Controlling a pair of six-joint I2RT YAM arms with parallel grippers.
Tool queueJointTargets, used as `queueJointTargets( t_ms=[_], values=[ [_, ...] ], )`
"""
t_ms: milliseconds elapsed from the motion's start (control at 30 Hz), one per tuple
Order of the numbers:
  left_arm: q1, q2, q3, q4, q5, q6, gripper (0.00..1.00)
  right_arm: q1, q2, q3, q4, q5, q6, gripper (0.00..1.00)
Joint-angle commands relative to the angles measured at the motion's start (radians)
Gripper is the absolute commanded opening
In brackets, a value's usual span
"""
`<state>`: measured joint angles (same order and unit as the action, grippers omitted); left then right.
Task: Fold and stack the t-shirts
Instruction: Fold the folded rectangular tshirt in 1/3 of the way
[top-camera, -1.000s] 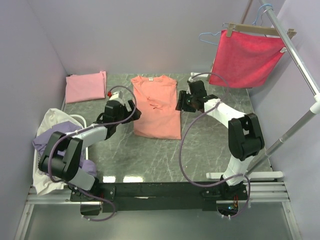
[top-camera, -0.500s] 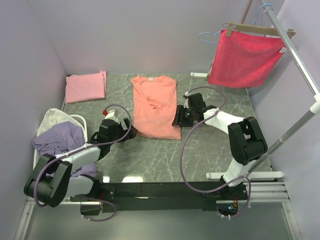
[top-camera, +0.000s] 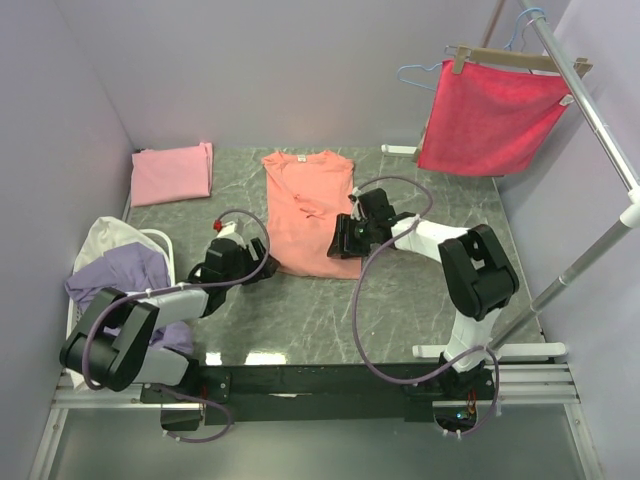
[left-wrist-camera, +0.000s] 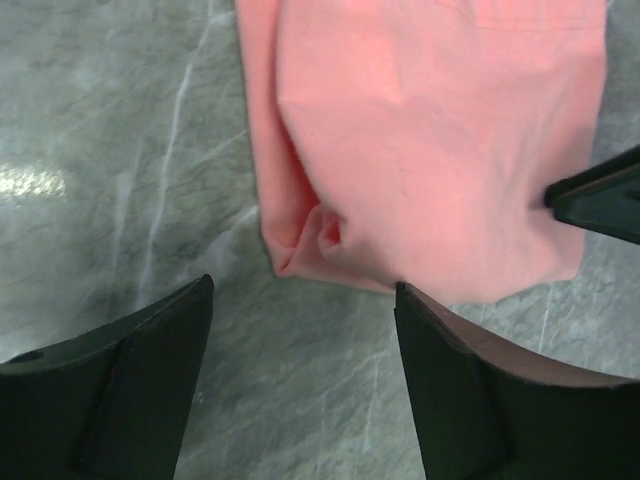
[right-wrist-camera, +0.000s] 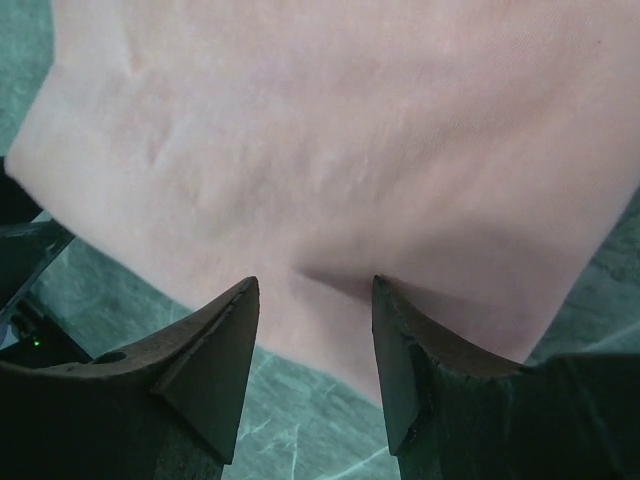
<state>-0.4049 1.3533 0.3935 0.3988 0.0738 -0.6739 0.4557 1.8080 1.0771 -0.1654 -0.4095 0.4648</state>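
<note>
At the salmon t-shirt (top-camera: 305, 200) hem, left gripper (left-wrist-camera: 301, 292) and right gripper (right-wrist-camera: 314, 285) gape.

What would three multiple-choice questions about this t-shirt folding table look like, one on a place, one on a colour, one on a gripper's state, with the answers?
1. Where is the folded light pink shirt?
A. At the far left corner of the table
B. Hanging up at the right
C. Draped over an arm

2. What colour is the cloth on the hanger?
A. Lavender
B. Crimson
C. Cream

3. How is the left gripper?
A. Shut on a collar
B. Holding a sleeve in the air
C. Open, by the near left corner of the salmon shirt

Answers: 1 A, it lies flat by the back left walls; 2 B, it shows bright red against the pale wall; 3 C, the left wrist view shows the fingers apart with nothing clamped.
</note>
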Motion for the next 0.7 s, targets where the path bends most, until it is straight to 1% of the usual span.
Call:
queueJointTargets(
  t_ms=[0, 67, 100, 200, 300, 400, 433, 467, 533, 567, 600, 667],
  values=[
    [-0.009, 0.038, 0.039, 0.109, 0.035, -0.003, 0.69, 0.001, 0.053, 0.047, 0.038, -0.012, 0.015, 0.56],
    [-0.011, 0.075, 0.057, 0.112, 0.044, -0.004, 0.61, 0.001, 0.076, 0.046, 0.038, -0.014, 0.014, 0.56],
    [-0.012, 0.087, 0.062, 0.112, 0.043, -0.007, 0.55, 0.003, 0.082, 0.044, 0.035, -0.012, 0.011, 0.56],
    [-0.017, 0.121, 0.067, 0.121, 0.035, -0.012, 0.46, 0.003, 0.093, 0.038, 0.032, -0.008, 0.005, 0.56],
    [-0.025, 0.138, 0.056, 0.137, 0.018, -0.010, 0.42, 0.003, 0.106, 0.040, 0.027, -0.005, 0.000, 0.56],
    [-0.032, 0.138, 0.053, 0.140, 0.011, -0.001, 0.32, 0.001, 0.120, 0.041, 0.027, -0.005, 0.000, 0.56],
    [-0.037, 0.138, 0.056, 0.137, 0.006, 0.002, 0.32, 0.001, 0.128, 0.040, 0.029, -0.003, -0.002, 0.56],
    [-0.035, 0.141, 0.061, 0.132, 0.001, 0.004, 0.29, 0.001, 0.132, 0.038, 0.030, -0.003, -0.003, 0.56],
    [-0.038, 0.159, 0.079, 0.106, -0.003, 0.008, 0.16, 0.001, 0.148, 0.040, 0.027, 0.000, -0.002, 0.56],
    [-0.040, 0.171, 0.087, 0.068, -0.020, 0.008, 0.04, 0.000, 0.154, 0.041, 0.021, 0.000, -0.002, 0.56],
    [-0.041, 0.176, 0.100, 0.051, -0.026, 0.004, 0.01, 0.001, 0.165, 0.044, 0.014, 0.011, -0.002, 0.56],
    [-0.043, 0.175, 0.105, 0.014, -0.051, -0.009, 0.01, 0.003, 0.166, 0.035, 0.000, 0.024, -0.002, 0.56]
  ],
)
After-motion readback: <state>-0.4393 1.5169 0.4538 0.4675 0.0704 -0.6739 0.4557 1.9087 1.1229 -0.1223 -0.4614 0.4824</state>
